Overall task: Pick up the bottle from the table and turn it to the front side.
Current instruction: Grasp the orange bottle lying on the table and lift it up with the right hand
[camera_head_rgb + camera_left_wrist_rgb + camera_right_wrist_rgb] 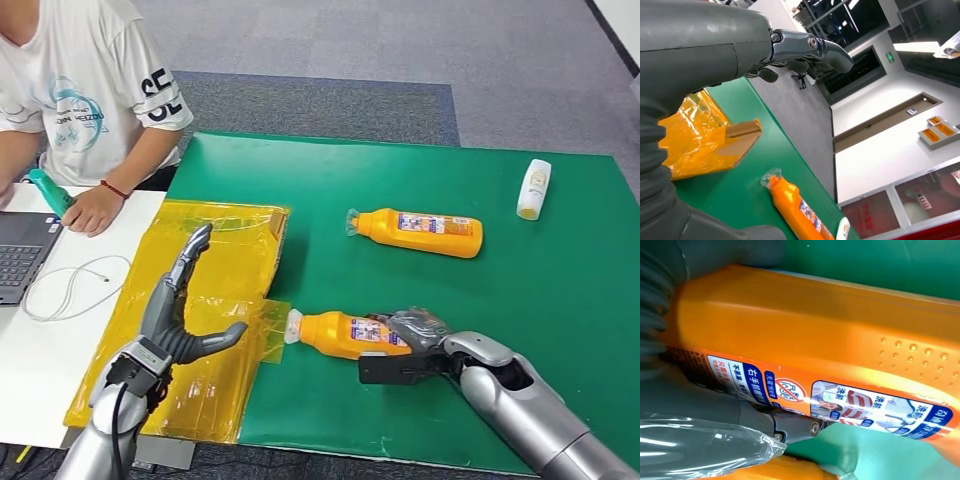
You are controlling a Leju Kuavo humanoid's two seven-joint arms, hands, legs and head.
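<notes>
Two orange bottles lie on their sides on the green table (573, 290). My right hand (407, 345) grips the nearer orange bottle (340, 333) around its base end, with the clear cap pointing left. Up close, this bottle (810, 330) shows its printed label, and my fingers (753, 415), partly wrapped in clear film, press against it. The farther orange bottle (419, 232) lies free, also seen as an orange bottle (796, 207) past my left hand (715, 50). My left hand (177, 315) hovers open above the yellow sheet, holding nothing.
A yellow plastic sheet (226, 270) over cardboard covers the table's left part. A small white bottle (533, 189) lies at the far right. A person (83, 90) sits at the back left by a laptop (23, 255) and a white cable (72, 285).
</notes>
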